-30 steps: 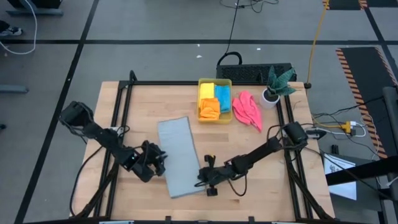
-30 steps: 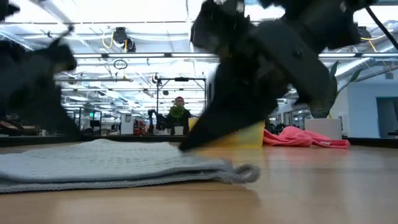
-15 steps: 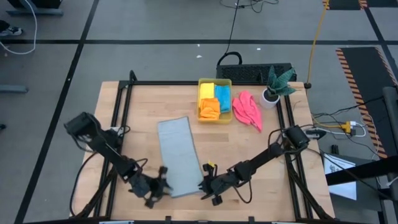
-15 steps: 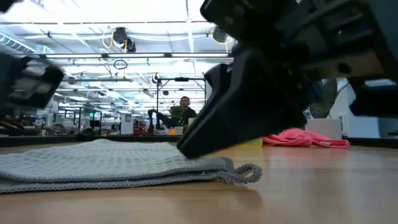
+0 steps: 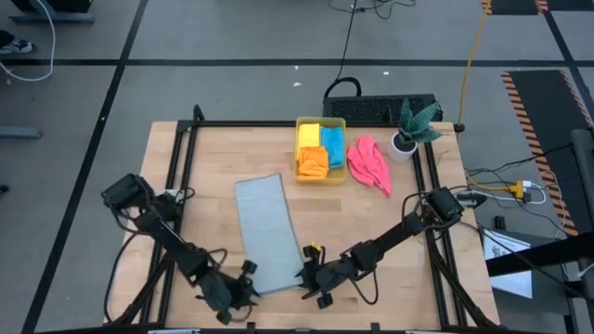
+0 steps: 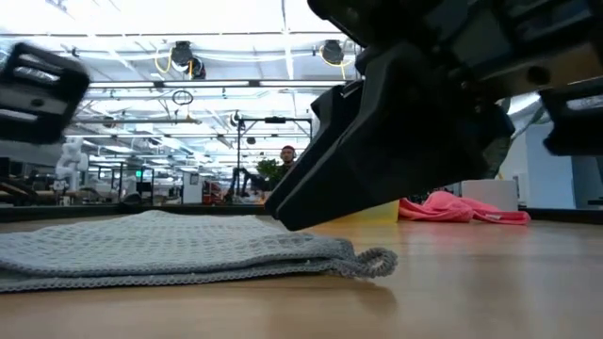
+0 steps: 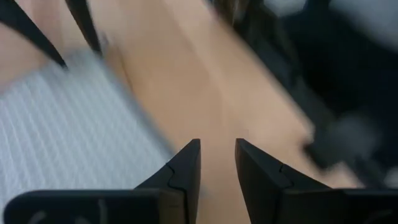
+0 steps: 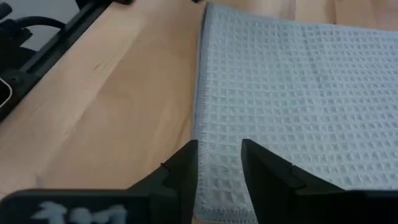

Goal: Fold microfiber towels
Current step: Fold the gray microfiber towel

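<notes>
A light grey towel [image 5: 264, 232], folded into a long strip, lies flat on the wooden table [image 5: 200, 176] with a hanging loop [image 6: 377, 261] at its near corner. My right gripper [image 5: 305, 278] is open, its fingers over the strip's near right corner [image 8: 219, 186]. My left gripper [image 5: 245, 289] is open beside the strip's near left corner, with bare wood between its fingers [image 7: 217, 155]. A pink towel [image 5: 368, 163] lies crumpled at the far right. Yellow, blue and orange towels sit folded in a yellow bin [image 5: 320, 149]. My right gripper has its fingertips [image 8: 186, 163] low over the grey towel's near right corner, slanting down from the table's right side. Whether they touch the cloth I cannot tell.
A potted plant [image 5: 409, 130] stands at the far right corner beside the pink towel. A black frame rail [image 5: 174, 176] runs along the table's left side and another along its right. Bare wood lies left and right of the grey strip.
My left gripper has swung from the strip's left long edge toward the table's near edge, rolling as it went, and now stands at the near left corner. My right gripper has shifted a little toward the near edge. The grey towel has stayed flat.
</notes>
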Motion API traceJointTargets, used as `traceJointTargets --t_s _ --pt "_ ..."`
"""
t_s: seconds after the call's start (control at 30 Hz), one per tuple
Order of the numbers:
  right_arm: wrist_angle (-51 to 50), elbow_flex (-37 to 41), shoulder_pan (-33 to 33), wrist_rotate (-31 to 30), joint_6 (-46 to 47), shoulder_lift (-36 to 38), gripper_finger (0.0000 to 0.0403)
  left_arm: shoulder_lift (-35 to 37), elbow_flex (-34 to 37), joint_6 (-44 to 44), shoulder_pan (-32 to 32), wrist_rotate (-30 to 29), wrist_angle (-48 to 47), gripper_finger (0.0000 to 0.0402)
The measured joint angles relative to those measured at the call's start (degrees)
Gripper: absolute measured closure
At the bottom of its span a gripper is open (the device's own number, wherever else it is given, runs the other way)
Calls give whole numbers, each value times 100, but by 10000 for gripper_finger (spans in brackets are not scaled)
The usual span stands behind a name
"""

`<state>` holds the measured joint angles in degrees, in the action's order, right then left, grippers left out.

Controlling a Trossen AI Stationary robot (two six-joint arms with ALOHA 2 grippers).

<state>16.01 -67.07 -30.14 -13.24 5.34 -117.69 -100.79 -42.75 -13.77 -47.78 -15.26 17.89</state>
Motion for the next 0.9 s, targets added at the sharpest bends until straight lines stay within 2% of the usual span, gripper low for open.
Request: traceJointTargets --t_s 0.13,0.2,0.6,0.73,0.9 --pt "-8 0 -31 3 -22 0 288 -2 -612 -267 0 -143 -1929 296" --pt "-9 0 -34 3 -90 0 288 -2 -769 -337 41 -170 -2429 287" --pt "-114 0 -36 3 -106 0 288 -19 -815 -468 68 -242 -2419 170" --pt "-172 0 -47 5 -112 0 289 -203 -815 -224 1 -473 -2378 171" --pt "-482 -1 -248 287 -727 190 289 -460 -826 -109 -10 -472 -2176 211"
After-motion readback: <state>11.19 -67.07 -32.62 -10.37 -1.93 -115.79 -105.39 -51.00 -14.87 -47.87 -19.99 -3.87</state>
